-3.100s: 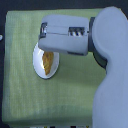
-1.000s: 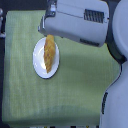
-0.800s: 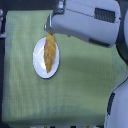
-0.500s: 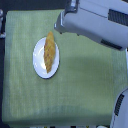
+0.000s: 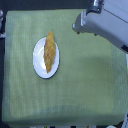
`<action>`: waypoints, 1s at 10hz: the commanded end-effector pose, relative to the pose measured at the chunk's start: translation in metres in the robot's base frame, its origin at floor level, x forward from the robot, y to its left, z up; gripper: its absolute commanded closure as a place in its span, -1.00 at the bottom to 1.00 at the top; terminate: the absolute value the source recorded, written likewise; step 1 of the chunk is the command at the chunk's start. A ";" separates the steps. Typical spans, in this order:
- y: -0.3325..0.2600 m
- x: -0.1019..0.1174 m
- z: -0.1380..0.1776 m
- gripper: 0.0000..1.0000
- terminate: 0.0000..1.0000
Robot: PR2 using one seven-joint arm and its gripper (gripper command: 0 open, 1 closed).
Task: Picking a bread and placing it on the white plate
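Bread [image 5: 49, 51], golden-orange with a slightly rough, crusty look, lies lengthwise on the white plate [image 5: 38, 62] in front of you. Its shape is elongated with tapered ends, and it runs from the plate's far rim to near its closer rim, tilted a little so the upper tip leans toward the exterior view's right. You can see the plate is oval and glossy with a shallow rim, and it sits on a green woven cloth [image 5: 85, 85] with a fine, ribbed texture that covers the table. The arm [image 5: 102, 25] shows as a boxy grey and white shell with smooth, hard panels at the upper part of the exterior view's right, well apart from the plate. You cannot tell whether its fingers are apart or together, since the gripper's tips are not clearly visible.
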 end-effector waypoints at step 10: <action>-0.157 0.018 0.007 -1.00 -1.00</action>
